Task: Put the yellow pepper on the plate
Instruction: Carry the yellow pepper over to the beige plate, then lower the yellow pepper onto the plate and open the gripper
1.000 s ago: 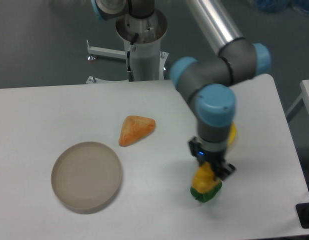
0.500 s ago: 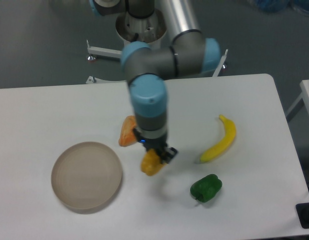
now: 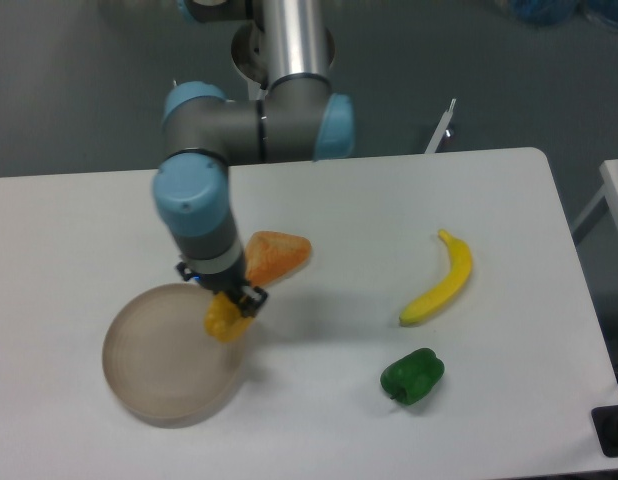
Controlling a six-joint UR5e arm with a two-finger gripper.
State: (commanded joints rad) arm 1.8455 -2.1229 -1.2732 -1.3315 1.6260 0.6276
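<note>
The yellow pepper (image 3: 222, 320) hangs in my gripper (image 3: 227, 308), which is shut on it. It hovers over the right rim of the plate (image 3: 154, 372), a round beige disc at the table's front left. The arm reaches down from the back, its blue-capped wrist right above the pepper. The pepper's top is hidden by the fingers.
An orange wedge (image 3: 274, 256) lies just right of the gripper. A banana (image 3: 441, 281) and a green pepper (image 3: 412, 375) lie on the right half of the white table (image 3: 339, 420).
The gripper has carried the yellow pepper leftward, from beside the green pepper to the plate's right rim.
</note>
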